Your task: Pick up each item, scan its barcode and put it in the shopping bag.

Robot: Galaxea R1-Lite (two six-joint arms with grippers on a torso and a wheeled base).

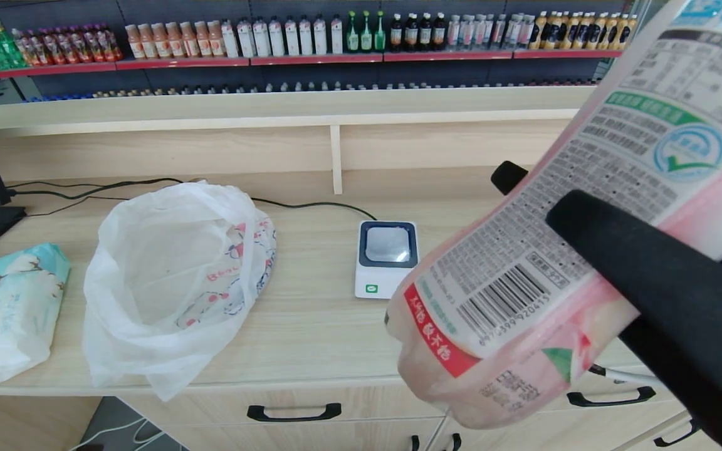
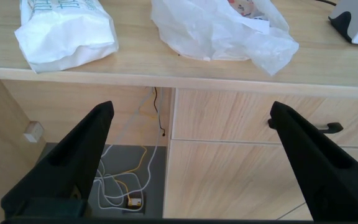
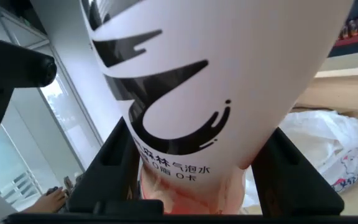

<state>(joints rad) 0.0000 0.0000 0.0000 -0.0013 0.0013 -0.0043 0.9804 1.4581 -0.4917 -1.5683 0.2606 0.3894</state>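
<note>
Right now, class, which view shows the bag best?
The head view: the bag lies whole on the counter. The left wrist view cuts part of it off; the right wrist view shows one edge past the bottle.

Shopping bag (image 1: 173,282) left of scanner (image 1: 386,258) on counter (image 1: 311,338).
Tissue pack (image 1: 7,313) left of shopping bag; bottle (image 1: 555,263) right of scanner; shelves (image 1: 311,59) behind.

The left pincer (image 2: 191,158) has two matte black, wedge-shaped fingers (image 2: 73,162) that taper to blunt tips at the lower left and lower right of the frame. The right pincer (image 1: 533,195) has thick, smooth black fingers (image 1: 662,282) with rounded ends.
</note>
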